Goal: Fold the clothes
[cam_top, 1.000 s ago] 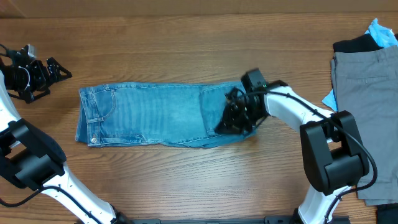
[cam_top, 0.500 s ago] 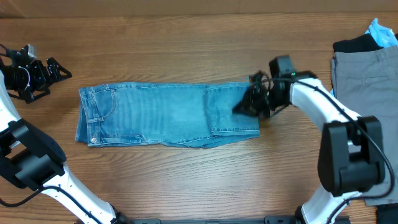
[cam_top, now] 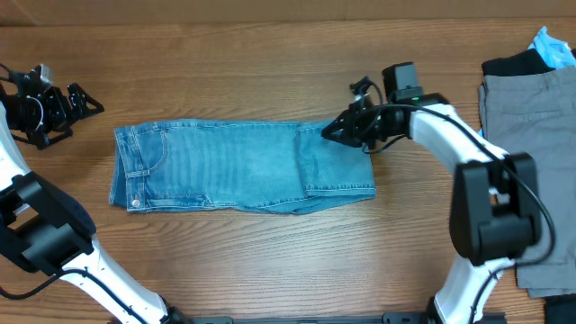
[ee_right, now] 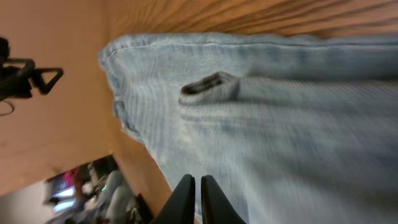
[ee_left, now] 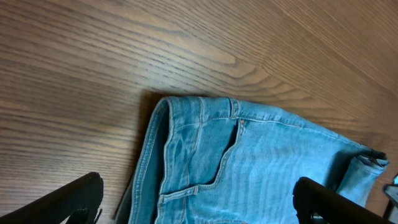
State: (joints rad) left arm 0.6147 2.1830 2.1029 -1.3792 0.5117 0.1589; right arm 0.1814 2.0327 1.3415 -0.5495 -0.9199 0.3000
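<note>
Light-blue denim jeans (cam_top: 234, 166) lie folded lengthwise across the table's middle, waistband to the left, with the leg end doubled back over the right part. My right gripper (cam_top: 328, 132) hovers at the jeans' far right top edge. Its fingers (ee_right: 184, 198) are pressed together with nothing between them, and denim (ee_right: 280, 124) fills the view below. My left gripper (cam_top: 72, 112) rests at the far left of the table, open and apart from the jeans. Its view shows the waistband and a pocket (ee_left: 211, 168) between its spread fingers (ee_left: 68, 202).
Grey shorts (cam_top: 531, 162) lie at the right edge of the table. A black garment (cam_top: 511, 65) and a bright blue item (cam_top: 551, 45) sit behind them. Bare wood surrounds the jeans on all sides.
My right gripper left the middle of the jeans' right end and swung up to their top right edge. The folded leg end now lies flatter. The left arm has not moved.
</note>
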